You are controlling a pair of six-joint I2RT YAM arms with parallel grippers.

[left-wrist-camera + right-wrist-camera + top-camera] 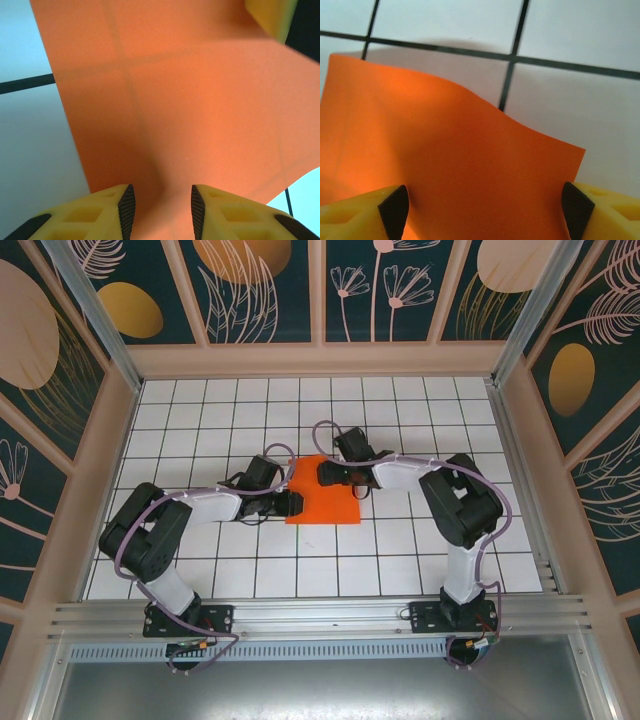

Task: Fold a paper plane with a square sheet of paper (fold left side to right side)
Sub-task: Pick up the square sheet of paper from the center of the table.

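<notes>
Left arm (190, 515) comes in low from the left over the white gridded tabletop (420, 560), forearm pointing right. Left gripper (296, 504) sits at the left edge of the square sheet of paper (335, 505), near its lower left corner.

In the left wrist view, the left gripper (160, 212) is part open. There is a narrow gap between the black pads (128, 210) on the yellow fingers, and orange shows through the gap. Cannot tell whether the pads touch or nip the paper.

Sheet is bright orange, plain, and about two tiles wide. It lies roughly mid-table, between the two grippers. Close up, the sheet (190, 100) carries faint crossing lines; cannot tell if these are creases or grid lines showing through. Bare tabletop (30, 140) is to its left.

In the right wrist view, the sheet (460, 160) has a wavy far edge raised off the tabletop (570, 30). A shadow lies under that edge, and one corner sticks out on the right.

Right gripper (326, 473) hangs over the upper part of the sheet, pointing left, close to the left gripper. In its own camera, the right gripper (485, 212) is spread wide. The dark pads (395, 207) sit far apart at the bottom corners, with paper running under and between them, and nothing is clamped. One of its yellow fingers (267, 15) shows just above the sheet in the left wrist view.

Right arm (455, 500) bends in from the right.
</notes>
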